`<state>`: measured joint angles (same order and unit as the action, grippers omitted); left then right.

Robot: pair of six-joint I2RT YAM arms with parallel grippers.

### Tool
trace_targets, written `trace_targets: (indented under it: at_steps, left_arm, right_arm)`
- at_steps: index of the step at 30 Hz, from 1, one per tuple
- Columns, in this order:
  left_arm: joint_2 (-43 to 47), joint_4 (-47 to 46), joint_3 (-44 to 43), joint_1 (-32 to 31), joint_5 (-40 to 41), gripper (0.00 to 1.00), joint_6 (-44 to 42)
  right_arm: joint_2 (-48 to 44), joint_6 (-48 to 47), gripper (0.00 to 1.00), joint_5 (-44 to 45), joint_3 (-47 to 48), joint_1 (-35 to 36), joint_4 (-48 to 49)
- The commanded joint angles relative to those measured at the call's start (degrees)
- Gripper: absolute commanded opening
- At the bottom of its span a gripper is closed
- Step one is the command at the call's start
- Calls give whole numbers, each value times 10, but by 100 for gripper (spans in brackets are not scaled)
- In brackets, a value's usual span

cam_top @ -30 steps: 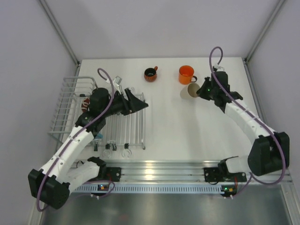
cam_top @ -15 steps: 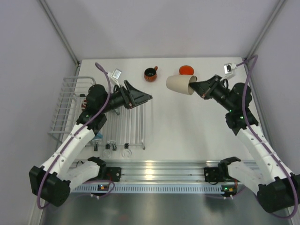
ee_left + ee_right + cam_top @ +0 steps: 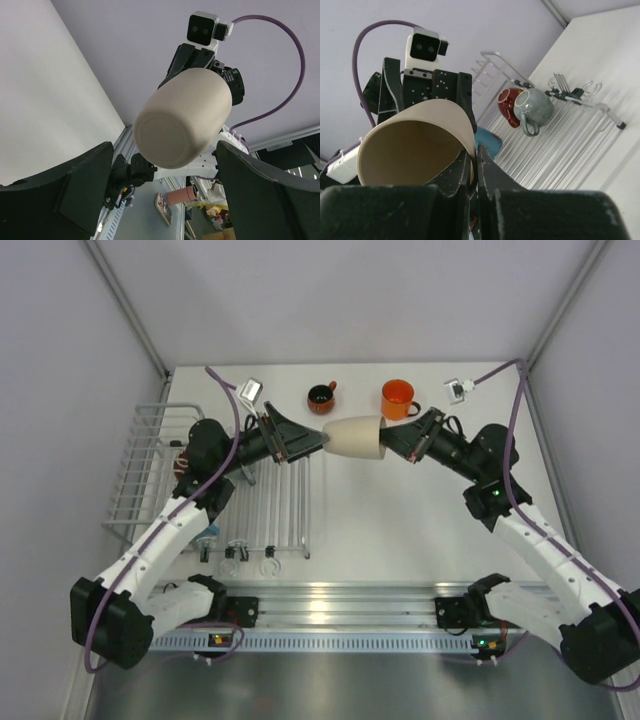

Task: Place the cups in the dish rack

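The beige mug (image 3: 355, 437), now lifted off the far right of the bench (image 3: 400, 525) and pinched by its rim in the right jaws, is presented base-first above the far middle to the open left jaws, so a handover toward the rack (image 3: 135, 470) is judged begun.

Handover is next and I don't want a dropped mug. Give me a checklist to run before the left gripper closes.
1. Right gripper pinching the cream mug by its rim: ok.
2. Left gripper open: ok.
3. Mug base centred in the left gripper's opening: ok.
4. Left gripper far enough along the mug's wall: cannot tell.
5. Free slats in the dish rack beside the grey-blue mug: ok.
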<state>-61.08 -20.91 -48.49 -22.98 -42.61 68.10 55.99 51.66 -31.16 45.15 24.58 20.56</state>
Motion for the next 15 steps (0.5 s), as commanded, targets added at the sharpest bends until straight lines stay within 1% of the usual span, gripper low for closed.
trace_targets:
  at_steps: [1,5,8,15]
  left_arm:
    - [-5,-118,18,-2,-22,90,48]
    - [-4,-170,29,-3,-31,88,78]
    - [-1,-169,26,-5,-38,85,83]
    - [14,-170,36,-7,-51,84,95]
  right_arm:
    - [22,3,0,-2,36,33,55]
    - [35,-1,0,13,37,66,68]
    - [39,-9,0,23,38,79,68]
    - [54,-15,0,27,45,80,86]
